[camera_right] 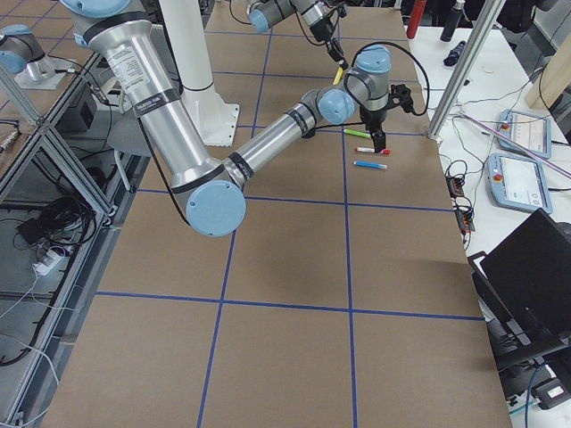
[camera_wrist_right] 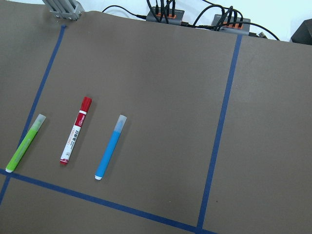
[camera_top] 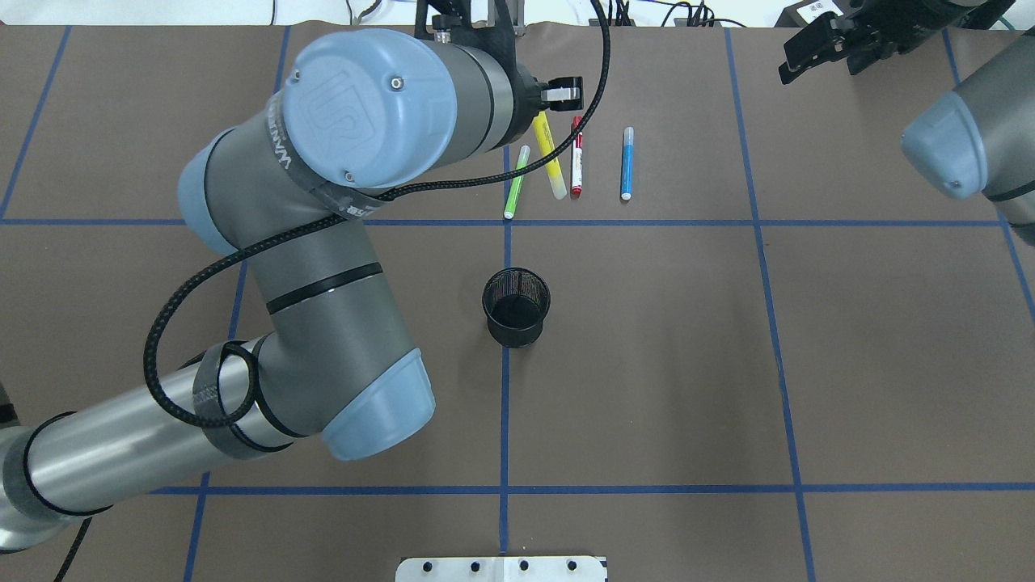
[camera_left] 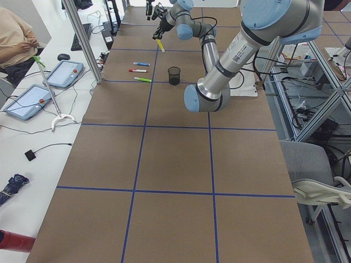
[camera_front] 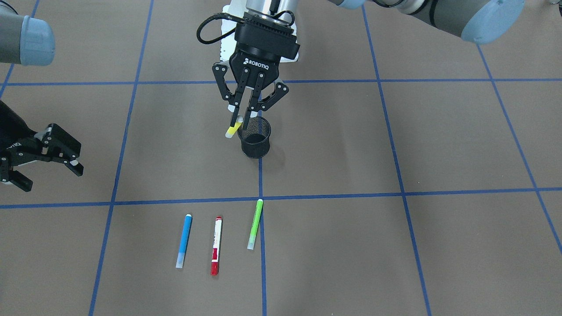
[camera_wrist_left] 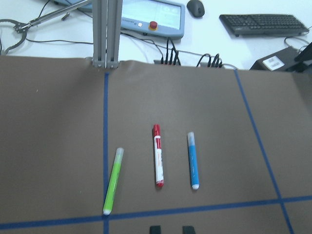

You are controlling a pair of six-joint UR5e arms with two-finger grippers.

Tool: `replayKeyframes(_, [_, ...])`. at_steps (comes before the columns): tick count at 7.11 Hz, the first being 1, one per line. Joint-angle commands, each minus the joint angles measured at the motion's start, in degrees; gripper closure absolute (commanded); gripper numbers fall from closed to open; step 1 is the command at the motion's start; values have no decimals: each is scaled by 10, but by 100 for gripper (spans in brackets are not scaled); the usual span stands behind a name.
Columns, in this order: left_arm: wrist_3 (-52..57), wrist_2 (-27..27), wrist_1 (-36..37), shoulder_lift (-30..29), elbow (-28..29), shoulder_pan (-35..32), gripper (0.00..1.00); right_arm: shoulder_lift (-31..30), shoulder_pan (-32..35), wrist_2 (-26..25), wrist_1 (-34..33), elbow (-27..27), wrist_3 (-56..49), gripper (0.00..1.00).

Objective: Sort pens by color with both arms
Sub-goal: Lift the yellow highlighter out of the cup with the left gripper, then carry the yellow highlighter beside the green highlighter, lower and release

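Observation:
Three pens lie in a row on the brown table: blue (camera_front: 184,240), white-bodied red (camera_front: 216,245) and green (camera_front: 255,224). The overhead view shows the same green (camera_top: 516,182), red (camera_top: 576,158) and blue (camera_top: 627,163) pens. The yellow pen (camera_front: 234,128) hangs tilted above the table, and my left gripper (camera_front: 240,120) is shut on its upper end. My right gripper (camera_front: 46,175) stands open and holds nothing, off to the side past the blue pen. Both wrist views look down on the three lying pens; the yellow one is out of the left wrist view.
A black mesh cup (camera_front: 254,138) stands upright at the table's middle, on a blue tape line (camera_top: 505,404). The left arm's elbow (camera_top: 323,242) spans the left half. An aluminium post (camera_wrist_left: 107,34), tablets and cables sit beyond the far edge, where a person (camera_left: 13,38) sits.

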Motion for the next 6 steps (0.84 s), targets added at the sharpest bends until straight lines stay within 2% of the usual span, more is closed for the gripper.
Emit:
replayKeyframes(1, [-1, 52, -141, 5, 78, -29, 100, -4, 0, 0, -1, 0, 0, 0])
replayKeyframes(4, [-1, 77, -361, 5, 234, -69, 100, -5, 0, 0, 1, -9, 0, 0])
replayKeyframes(5, [0, 95, -404, 5, 273, -76, 100, -5, 0, 0, 1, -10, -1, 0])
replayKeyframes(6, [2, 131, -409, 6, 311, -76, 100, -5, 0, 0, 2, -10, -1, 0])
